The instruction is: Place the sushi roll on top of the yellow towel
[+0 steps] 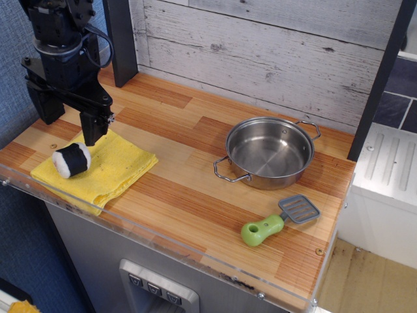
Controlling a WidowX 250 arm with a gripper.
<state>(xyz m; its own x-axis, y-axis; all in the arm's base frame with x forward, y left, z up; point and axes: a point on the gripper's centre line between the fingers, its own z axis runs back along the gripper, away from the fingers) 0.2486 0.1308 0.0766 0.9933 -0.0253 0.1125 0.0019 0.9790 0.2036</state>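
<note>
1. Sushi roll (71,160) lying on its side on the yellow towel (111,169), at the cloth's nine o'clock part; placement looks done.
2. Gripper (70,122) hanging just above, at the roll's twelve o'clock, jaws apart and empty.
3. Steel pan (270,152) and green-handled spatula (277,220) well apart toward three o'clock; nothing blocking.

glossy steel pan (270,152), soft rumpled yellow towel (107,168), smooth wood-grain counter (189,189), matt black gripper (70,117).
</note>
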